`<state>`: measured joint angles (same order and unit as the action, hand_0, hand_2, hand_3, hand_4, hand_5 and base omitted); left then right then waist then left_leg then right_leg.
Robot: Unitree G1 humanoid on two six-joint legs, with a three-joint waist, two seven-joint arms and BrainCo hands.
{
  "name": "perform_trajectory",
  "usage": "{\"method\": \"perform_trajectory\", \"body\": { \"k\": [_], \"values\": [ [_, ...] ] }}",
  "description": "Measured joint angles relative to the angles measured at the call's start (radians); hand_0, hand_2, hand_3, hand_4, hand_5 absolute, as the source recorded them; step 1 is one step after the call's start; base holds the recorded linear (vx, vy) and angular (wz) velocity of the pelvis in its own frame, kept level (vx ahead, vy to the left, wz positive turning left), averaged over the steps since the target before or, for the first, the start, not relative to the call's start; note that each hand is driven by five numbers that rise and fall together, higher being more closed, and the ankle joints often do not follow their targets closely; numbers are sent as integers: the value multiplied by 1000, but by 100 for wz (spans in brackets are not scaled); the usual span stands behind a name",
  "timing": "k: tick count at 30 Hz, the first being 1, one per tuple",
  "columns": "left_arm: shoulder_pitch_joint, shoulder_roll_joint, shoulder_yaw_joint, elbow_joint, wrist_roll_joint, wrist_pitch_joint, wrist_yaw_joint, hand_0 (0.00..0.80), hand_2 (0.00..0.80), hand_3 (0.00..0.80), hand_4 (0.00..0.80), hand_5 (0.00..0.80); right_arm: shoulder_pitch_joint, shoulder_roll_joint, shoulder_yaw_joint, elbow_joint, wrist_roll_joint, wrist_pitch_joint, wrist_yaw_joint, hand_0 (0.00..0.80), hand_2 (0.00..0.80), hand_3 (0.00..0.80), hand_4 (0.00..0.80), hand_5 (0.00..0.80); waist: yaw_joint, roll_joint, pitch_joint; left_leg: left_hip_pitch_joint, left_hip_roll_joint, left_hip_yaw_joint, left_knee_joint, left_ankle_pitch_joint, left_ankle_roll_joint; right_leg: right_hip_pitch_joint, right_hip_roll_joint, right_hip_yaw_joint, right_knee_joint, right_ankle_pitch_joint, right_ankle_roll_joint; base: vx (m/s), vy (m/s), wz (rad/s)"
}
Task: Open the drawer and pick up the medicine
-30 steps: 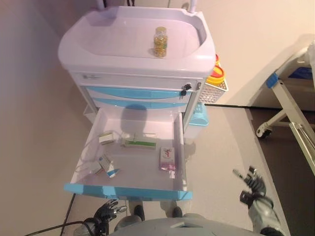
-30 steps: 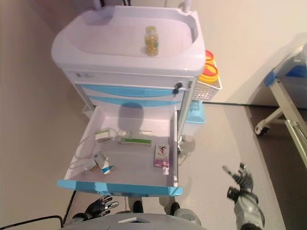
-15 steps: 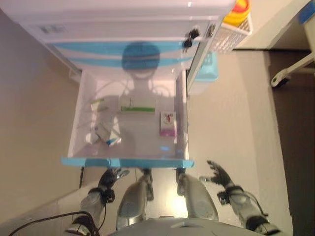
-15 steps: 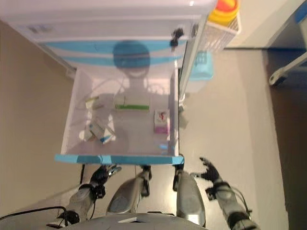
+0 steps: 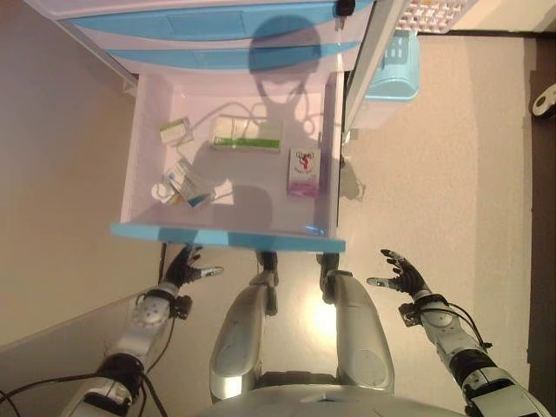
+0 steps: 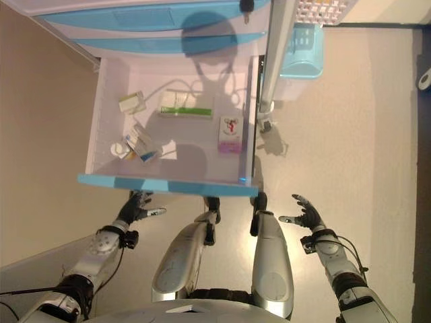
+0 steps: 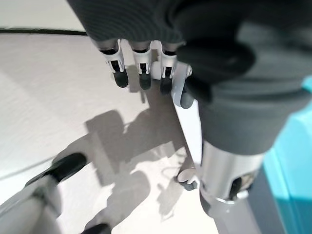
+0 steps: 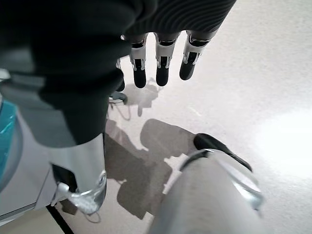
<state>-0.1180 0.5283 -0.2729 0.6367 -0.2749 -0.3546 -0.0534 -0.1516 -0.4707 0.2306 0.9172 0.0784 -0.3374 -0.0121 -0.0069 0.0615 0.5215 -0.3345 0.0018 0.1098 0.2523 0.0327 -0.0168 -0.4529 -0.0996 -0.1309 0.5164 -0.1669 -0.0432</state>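
The white drawer (image 5: pixel 141 156) with its blue front (image 5: pixel 228 236) stands pulled out of the cart. Inside lie a white-and-green box (image 5: pixel 247 134), a pink-and-white box (image 5: pixel 303 171), a small pale box (image 5: pixel 176 130) and a blue-and-white pack (image 5: pixel 188 184). My left hand (image 5: pixel 183 268) hangs open below the drawer front at the left, holding nothing. Low at the right, my right hand (image 5: pixel 402 273) is open over the floor, also empty. Both wrist views show straight fingers (image 7: pixel 141 73) and fingers (image 8: pixel 162 66) above bare floor.
Two closed blue-fronted drawers (image 5: pixel 217 26) sit above the open one. A light blue bin (image 5: pixel 393 69) and a white wire basket (image 5: pixel 434 12) hang on the cart's right side. A caster wheel (image 5: pixel 545 100) shows at the far right.
The camera has tilted further down, so the cart top has left the view and the drawer sits higher. Both hands remain open below the drawer.
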Motion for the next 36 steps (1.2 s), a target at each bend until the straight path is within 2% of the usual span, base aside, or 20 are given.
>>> {"method": "perform_trajectory", "body": {
  "k": [4,7,12,14,17,19,21,24,28,36],
  "values": [
    [-29,31,6,-44,1,5,-1,0,0,0,0,0,19,-19,-6,-45,1,11,-1,0,0,0,0,0,-5,-1,1,-71,-1,0,124,-59,1,-63,9,43,69,-13,-1,58,89,-25],
    [-72,42,26,-45,1,30,0,0,0,0,0,0,36,-26,-31,-68,2,15,-5,0,0,0,0,0,-33,-2,1,-132,0,-3,223,-104,5,-109,15,64,121,-21,4,62,109,-20],
    [-156,56,65,-42,-2,67,0,0,0,0,0,0,55,-27,-39,-120,1,18,-14,0,0,0,0,0,-69,-11,7,-241,15,-3,408,-195,11,-203,48,118,222,-36,11,95,111,-35],
    [-200,67,80,-11,-1,76,1,0,0,0,0,0,70,-28,-38,-132,-1,18,-15,0,0,0,0,0,-96,-14,9,-278,16,-2,465,-219,13,-237,53,131,262,-44,16,100,97,-20],
    [-297,149,93,30,-2,127,-4,0,0,0,0,0,98,-30,-38,-188,-2,27,-13,0,0,0,0,0,-119,-34,19,-315,17,-6,523,-238,16,-277,67,155,304,-45,18,86,86,-24],
    [-382,197,92,92,-4,176,-15,0,0,0,0,0,108,-33,-35,-196,-2,30,-14,0,0,0,0,0,-143,-38,19,-335,18,-16,544,-240,16,-289,80,159,309,-45,18,55,66,-4],
    [-482,239,90,164,-15,219,-16,0,0,0,0,0,110,-39,-25,-197,-2,31,-16,0,0,0,0,0,-154,-57,24,-341,18,-16,548,-240,16,-301,91,171,309,-42,23,44,51,-21],
    [-620,270,85,284,-87,256,-7,0,0,0,0,0,112,-45,-16,-190,-2,27,-30,0,0,0,0,0,-176,-66,24,-365,21,-21,561,-241,15,-320,102,176,311,-39,27,26,28,-15],
    [-723,271,87,327,-227,257,76,0,0,0,0,0,114,-45,21,-174,-1,9,-52,0,0,0,0,0,-191,-76,27,-373,33,-17,589,-259,18,-327,114,181,324,-36,23,18,19,-7],
    [-809,269,152,328,-365,126,232,0,0,0,0,0,113,-39,62,-148,-1,-27,-74,0,0,0,0,0,-193,-77,26,-370,44,-12,598,-281,17,-319,129,189,317,-36,24,15,17,-7]
  ]
}}
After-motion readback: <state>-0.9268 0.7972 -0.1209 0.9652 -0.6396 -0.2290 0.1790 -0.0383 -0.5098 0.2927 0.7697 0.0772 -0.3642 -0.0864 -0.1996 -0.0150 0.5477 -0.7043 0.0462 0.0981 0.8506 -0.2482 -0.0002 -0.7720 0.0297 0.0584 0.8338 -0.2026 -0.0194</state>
